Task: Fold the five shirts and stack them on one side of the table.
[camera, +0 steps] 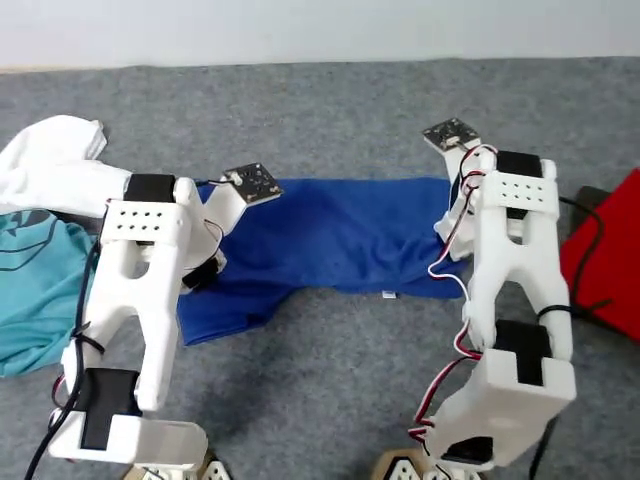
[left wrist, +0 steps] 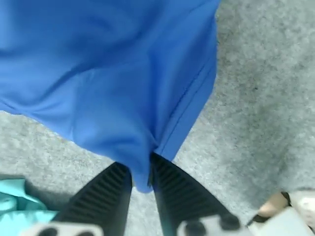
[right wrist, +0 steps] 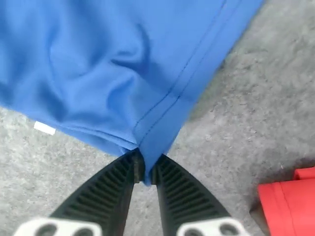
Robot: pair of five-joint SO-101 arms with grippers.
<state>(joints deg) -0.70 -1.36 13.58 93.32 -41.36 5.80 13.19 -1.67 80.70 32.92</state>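
A blue shirt lies spread across the middle of the grey table, between both arms. My left gripper is shut on a pinched fold at the blue shirt's left edge. At the opposite side, my right gripper is shut on a hemmed corner of the blue shirt, which rises slightly into the fingers. A white shirt lies crumpled at the far left, a teal shirt in front of it, and a red shirt at the right edge.
The grey carpet-like table surface is bare behind the blue shirt and in front of it between the arm bases. A white label shows at the blue shirt's edge. The red shirt's corner lies close beside my right gripper.
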